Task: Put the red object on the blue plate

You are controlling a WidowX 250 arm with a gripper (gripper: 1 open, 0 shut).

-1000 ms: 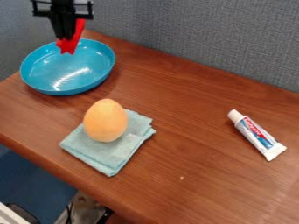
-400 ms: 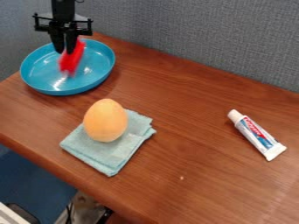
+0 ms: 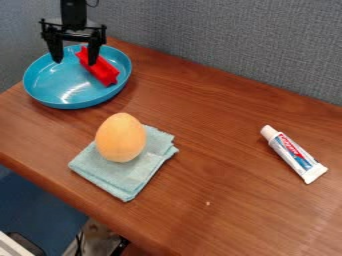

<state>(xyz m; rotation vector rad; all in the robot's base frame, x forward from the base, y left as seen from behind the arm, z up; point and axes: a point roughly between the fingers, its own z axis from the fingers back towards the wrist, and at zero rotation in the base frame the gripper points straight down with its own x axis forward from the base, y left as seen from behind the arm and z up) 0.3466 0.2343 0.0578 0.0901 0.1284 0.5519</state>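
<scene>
The red object (image 3: 104, 68), a small bright red block, lies inside the blue plate (image 3: 54, 90) toward its right rim, at the back left of the table. My gripper (image 3: 72, 48) hangs over the plate's back part, just left of the block. Its two black fingers are spread apart and hold nothing.
An orange egg-shaped object (image 3: 120, 137) sits on a pale teal folded cloth (image 3: 140, 165) in the middle front. A white toothpaste tube (image 3: 293, 153) lies at the right. The table's front edge runs diagonally at the lower left. A grey wall stands behind.
The gripper lowered the red block into the plate, opened and let it go. The block now lies in the plate to the right of the fingers.
</scene>
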